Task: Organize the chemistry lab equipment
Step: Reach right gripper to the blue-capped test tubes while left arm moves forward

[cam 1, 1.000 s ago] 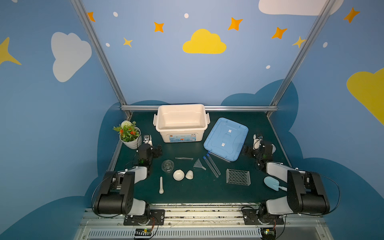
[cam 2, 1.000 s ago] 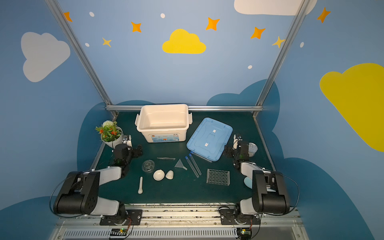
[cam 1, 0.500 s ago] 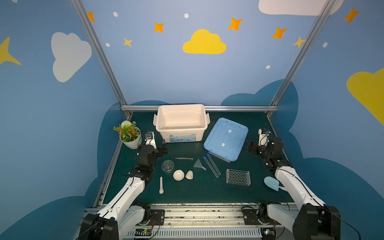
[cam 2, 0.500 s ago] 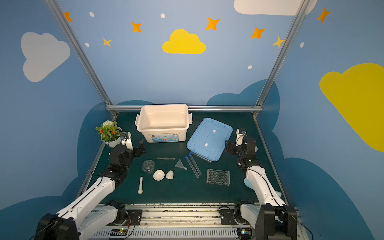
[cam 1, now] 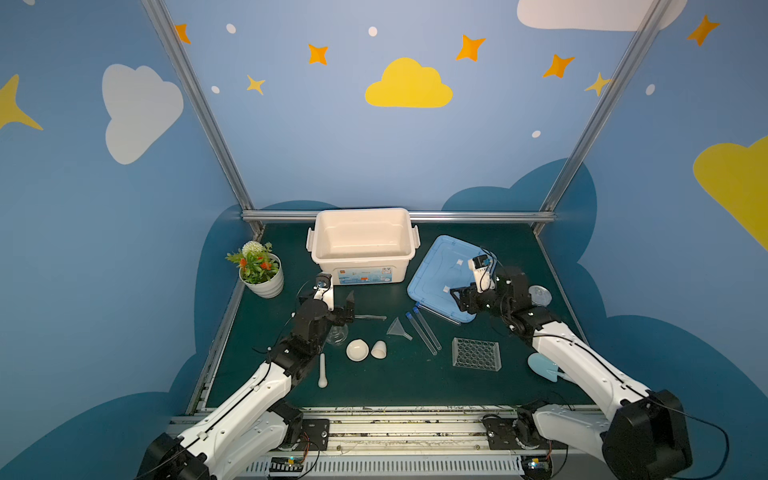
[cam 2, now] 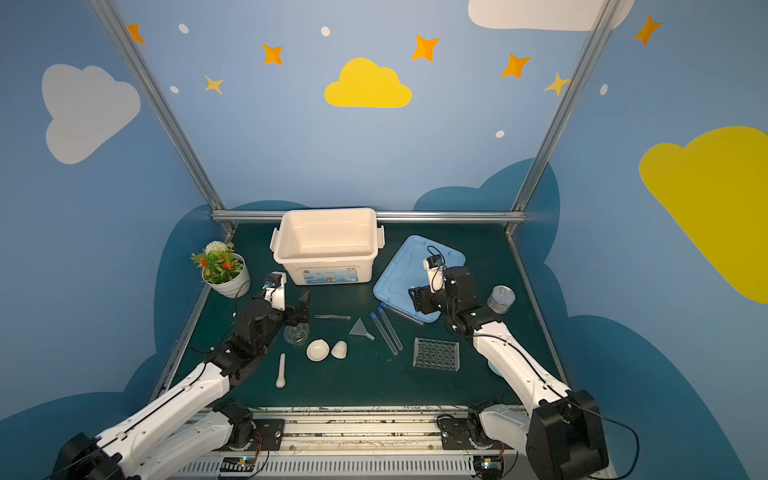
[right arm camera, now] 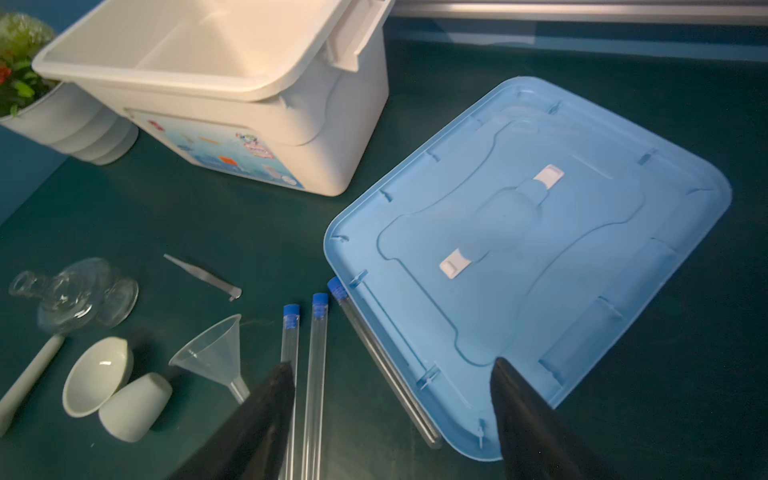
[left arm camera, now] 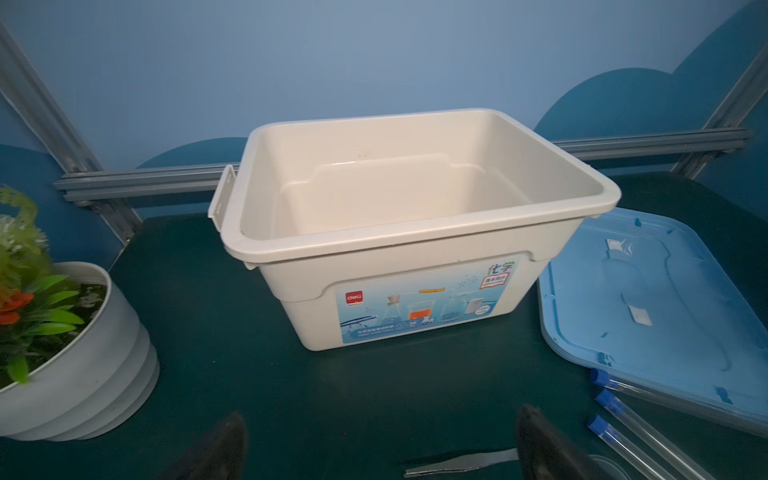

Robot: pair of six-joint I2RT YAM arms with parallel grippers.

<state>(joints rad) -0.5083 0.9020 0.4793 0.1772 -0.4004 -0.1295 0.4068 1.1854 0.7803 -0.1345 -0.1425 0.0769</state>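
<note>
Both top views look steeply down from high above the near edge, taking in the whole table [cam 1: 395, 386], side by side and nearly alike. The left wrist view sits low and close, facing the white bin [left arm camera: 415, 266]. The right wrist view looks down from nearby on the blue lid [right arm camera: 540, 291], and both wrist views share bin, lid and test tubes [right arm camera: 314, 357].

Blue walls [cam 1: 374, 158] with a yellow cloud [cam 1: 408, 85], white cloud [cam 1: 139, 110] and orange stars [cam 1: 470, 48]. Darker blue cloud shapes [cam 1: 519, 199] sit low down, paint or decal unclear. Slanted aluminium posts [cam 1: 198, 104] and a crossbar [cam 1: 478, 216] at the back. Dark green tabletop [cam 1: 395, 382]. Soft, even light.
</note>
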